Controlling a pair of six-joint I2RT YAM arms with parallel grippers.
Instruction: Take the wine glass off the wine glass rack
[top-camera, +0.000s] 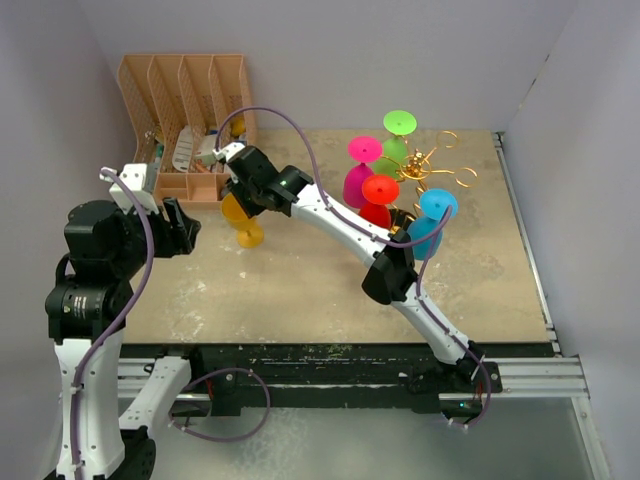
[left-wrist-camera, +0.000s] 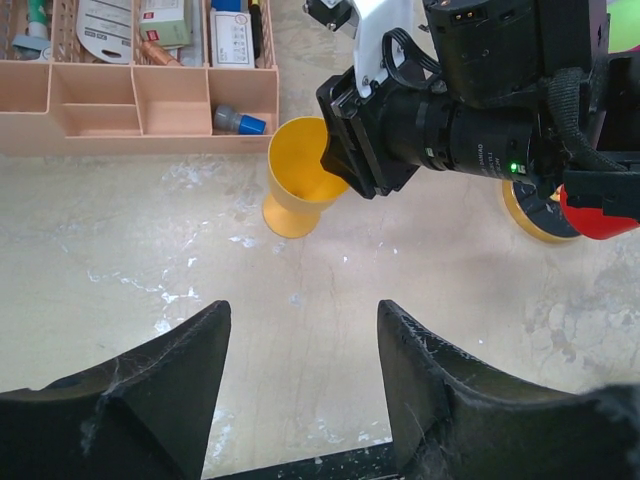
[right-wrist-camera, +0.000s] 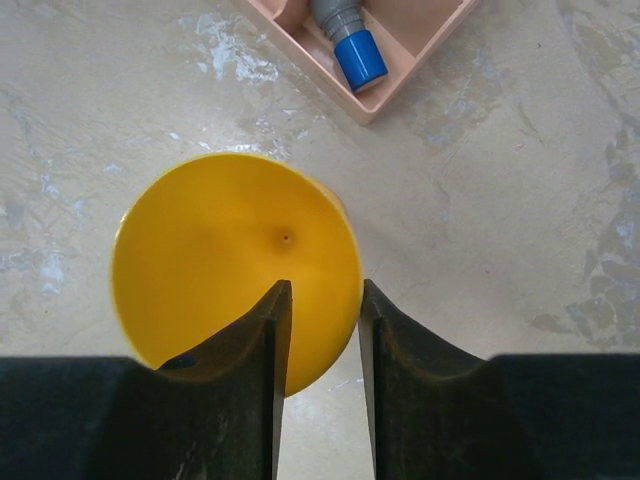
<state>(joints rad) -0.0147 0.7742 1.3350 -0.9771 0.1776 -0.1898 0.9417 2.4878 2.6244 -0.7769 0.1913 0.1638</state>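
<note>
- Wine glass: likely light, slick plastic; well left of wine glass rack.
- Right gripper: barely open astride rim, sound pinch spot; grip unclear.
- Left gripper: wide open, empty.

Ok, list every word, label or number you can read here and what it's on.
None can be read.
The packets and white box in the peach organizer carry print, but it is too small and blurred.
The yellow wine glass shows no text.
</note>
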